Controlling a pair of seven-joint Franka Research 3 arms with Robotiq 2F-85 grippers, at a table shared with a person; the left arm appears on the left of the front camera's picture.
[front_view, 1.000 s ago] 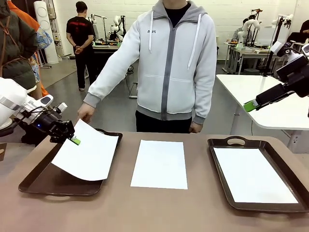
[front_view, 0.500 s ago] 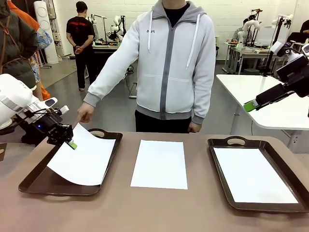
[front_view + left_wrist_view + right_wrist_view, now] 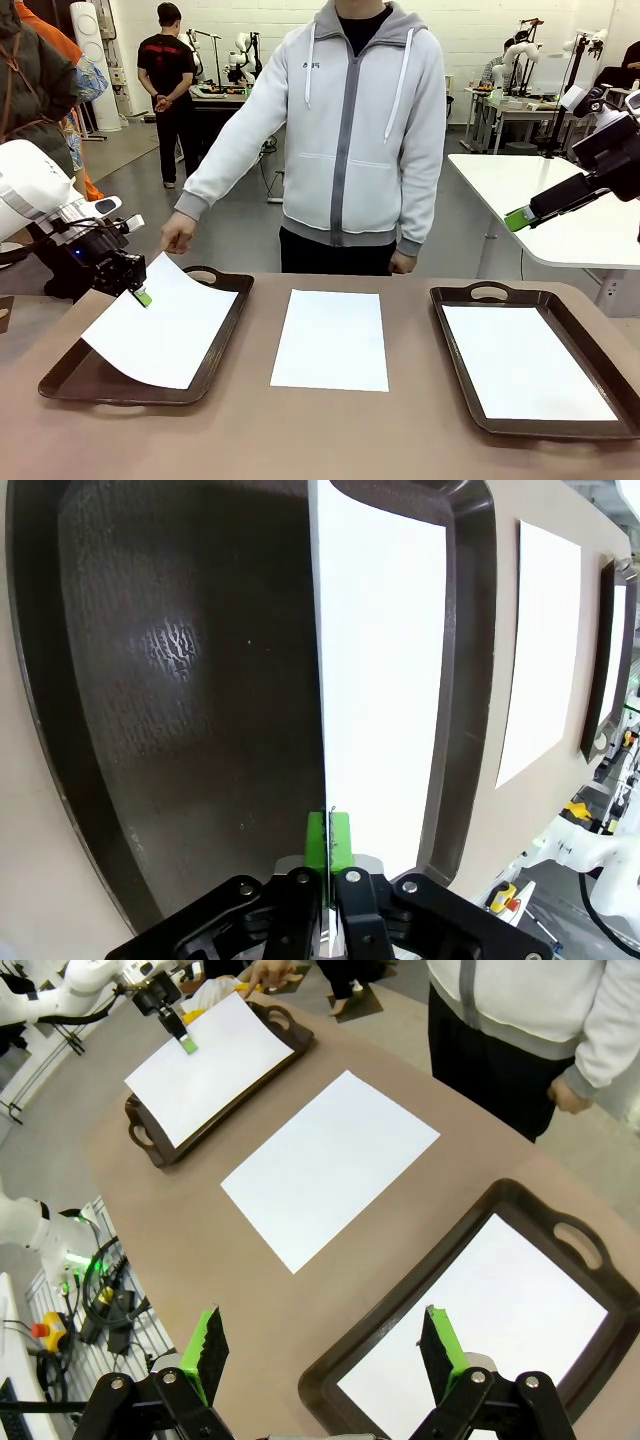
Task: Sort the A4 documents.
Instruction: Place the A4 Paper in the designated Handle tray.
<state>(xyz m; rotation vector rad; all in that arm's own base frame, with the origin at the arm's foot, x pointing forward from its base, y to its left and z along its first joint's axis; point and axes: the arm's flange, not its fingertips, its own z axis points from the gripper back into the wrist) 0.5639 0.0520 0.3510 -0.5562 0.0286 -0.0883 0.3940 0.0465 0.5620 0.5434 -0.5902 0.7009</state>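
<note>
Three white A4 documents are on the table. My left gripper (image 3: pixel 142 296) is shut on the left edge of one sheet (image 3: pixel 165 320), holding it tilted over the left brown tray (image 3: pixel 70 375). The left wrist view shows the green pads (image 3: pixel 316 842) pinching the sheet (image 3: pixel 385 680) above the tray floor (image 3: pixel 180 700). A second sheet (image 3: pixel 331 338) lies flat on the bare table in the middle. A third sheet (image 3: pixel 525 362) lies in the right tray (image 3: pixel 455 300). My right gripper (image 3: pixel 518 217) hangs open high at the right, well above the table, its fingers (image 3: pixel 208 1345) wide apart.
A person in a grey hoodie stands at the far edge. One hand (image 3: pixel 178 234) hovers near the left tray's far handle, the other (image 3: pixel 404 264) hangs at their side. Bare brown tabletop (image 3: pixel 330 430) runs along the front.
My left gripper has moved left with the sheet, drawing it further over the left tray. The right arm has stayed still.
</note>
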